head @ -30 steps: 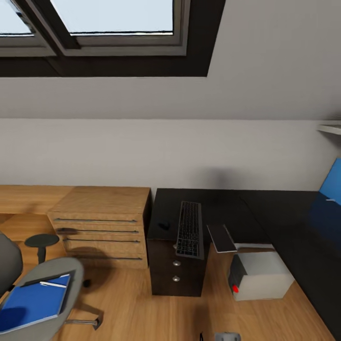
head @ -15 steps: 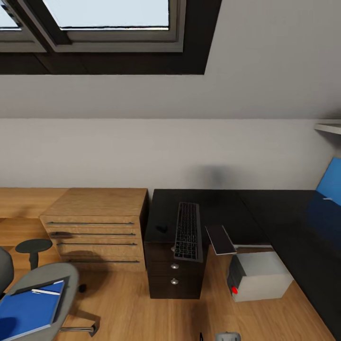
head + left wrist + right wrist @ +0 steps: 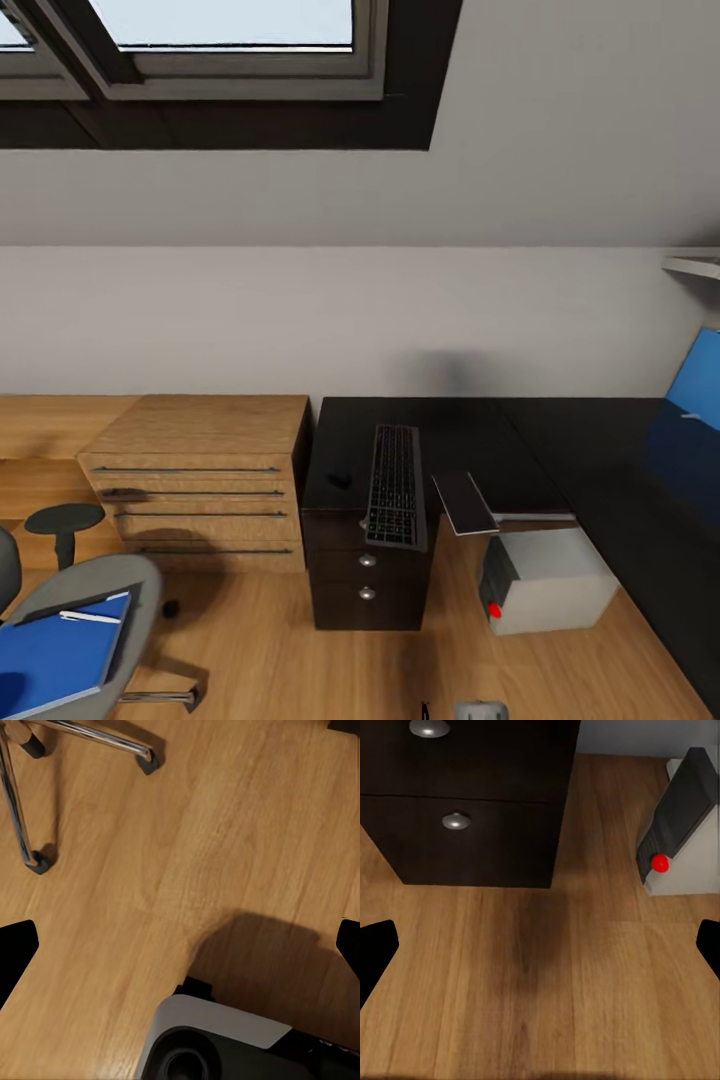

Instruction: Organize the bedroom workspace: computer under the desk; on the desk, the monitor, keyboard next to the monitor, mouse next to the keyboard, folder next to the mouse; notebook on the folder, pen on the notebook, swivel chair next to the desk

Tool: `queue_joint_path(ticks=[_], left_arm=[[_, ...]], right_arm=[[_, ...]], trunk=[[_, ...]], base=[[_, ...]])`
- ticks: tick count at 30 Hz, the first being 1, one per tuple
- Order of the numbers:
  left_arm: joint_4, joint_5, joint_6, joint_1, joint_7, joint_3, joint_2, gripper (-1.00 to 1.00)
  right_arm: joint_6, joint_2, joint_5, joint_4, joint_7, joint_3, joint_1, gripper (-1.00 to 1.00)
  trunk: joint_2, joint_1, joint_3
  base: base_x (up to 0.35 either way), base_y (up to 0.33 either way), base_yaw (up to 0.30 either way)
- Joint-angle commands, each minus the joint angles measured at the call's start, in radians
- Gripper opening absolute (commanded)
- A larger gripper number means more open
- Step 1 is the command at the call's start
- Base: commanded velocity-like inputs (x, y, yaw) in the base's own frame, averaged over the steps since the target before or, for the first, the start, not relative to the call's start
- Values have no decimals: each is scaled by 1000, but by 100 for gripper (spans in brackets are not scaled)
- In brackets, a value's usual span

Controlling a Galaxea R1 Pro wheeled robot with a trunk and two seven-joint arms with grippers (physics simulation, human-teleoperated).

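The room is lying under a sloped grey-white ceiling with a dark-framed skylight (image 3: 230,50) at the top, and a wood plank floor (image 3: 270,660) is running below. A black-topped desk (image 3: 560,440) is stretching along the wall and turning to the right, where a bright blue panel (image 3: 695,375) is standing. Beside it, on the left, one low light-wood cabinet (image 3: 200,480) with four drawers is sitting.

On the desk one keyboard (image 3: 395,497) is lying, its near end hanging a little over the edge above a dark drawer unit (image 3: 365,585) with round knobs. One small dark mouse (image 3: 341,480) is resting just beside the keyboard, apart from it. One grey computer (image 3: 545,580) is lying on the floor under the desk, with a red dot on its dark front.

One swivel chair (image 3: 140,590) is standing at the lower left; on its seat one blue folder (image 3: 50,655) is lying, with a notebook's black edge (image 3: 125,625) and one whitish pen (image 3: 90,617) on top.

In the left wrist view, the left gripper's fingers (image 3: 16,952) are standing wide apart over bare floor, near the chair's chrome legs (image 3: 19,810). The right gripper's fingers (image 3: 375,949) are equally spread before the drawers.
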Motion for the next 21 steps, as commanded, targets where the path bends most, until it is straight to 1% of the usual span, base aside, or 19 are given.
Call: queue_joint_path(ticks=[1,15,21], left_arm=[[0,7,-4,0,-2,3,-1,100],[1,11,2,0,1,5,0,100],[1,9,0,0,1,5,-2,100]], right_arm=[[-1,0,2,1,-10,8,-1,100],[-1,0,1,1,-10,8,-1,100],[0,0,1,1,-10,8,-1,100]], trunk=[[-8,4,-5],[-106,58,-48],[-148,81,-67]], base=[[0,0,-184],[0,0,-248],[0,0,-201]])
